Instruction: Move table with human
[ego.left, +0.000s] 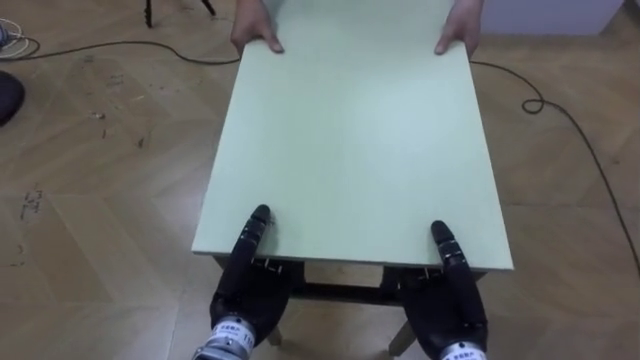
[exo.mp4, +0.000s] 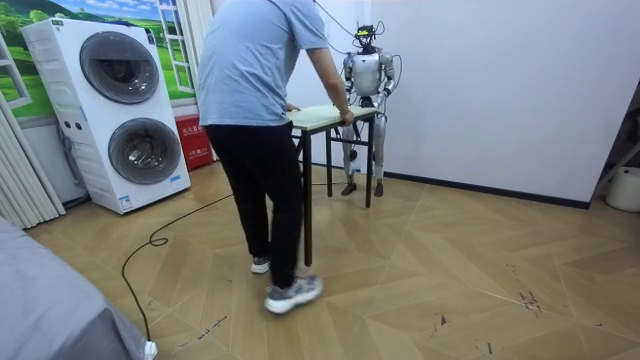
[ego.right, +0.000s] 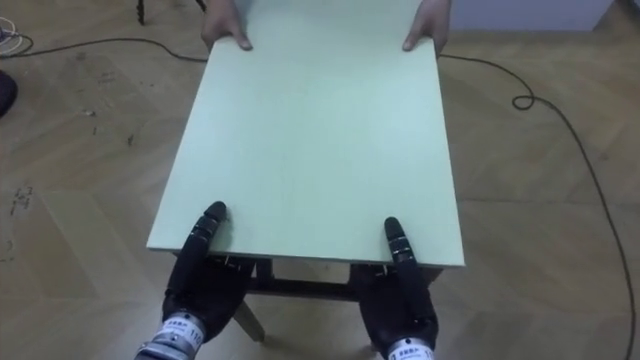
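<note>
Room view: left hand (ego.left: 245, 285), right hand (ego.left: 455, 300) grip table (ego.left: 350, 140).

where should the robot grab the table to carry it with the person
Take the table by its near short edge, from the robot's side, one hand near each corner, where the left hand and right hand sit. Its thin top overhangs the frame there, and the person's hands hold the far edge.
</note>
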